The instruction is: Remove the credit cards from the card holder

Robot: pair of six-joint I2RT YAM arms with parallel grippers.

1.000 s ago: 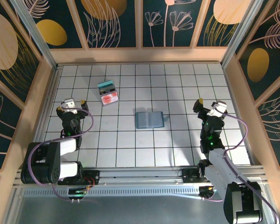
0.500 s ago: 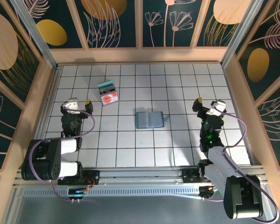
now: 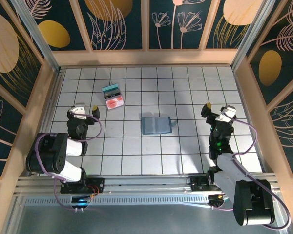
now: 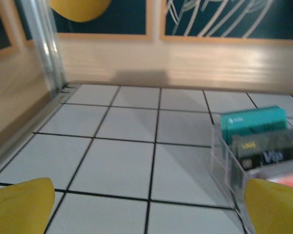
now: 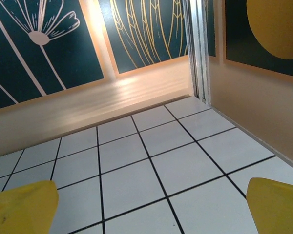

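Open wallet at the centre of the table, cards stacked at its eleven o'clock; left gripper at nine and right gripper at three, both wide and empty; any card left inside likely needs one panel pinned while sliding.

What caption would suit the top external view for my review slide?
Both open, the left gripper and right gripper flank the unfolded card holder; a card pile lies beyond it, leftward.

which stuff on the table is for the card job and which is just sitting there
For the job:
- card holder, slate-blue, lying open mid-table
- credit cards, teal and pink, stacked well apart from it
- clear stand the cards sit in

Just lying about:
- nothing
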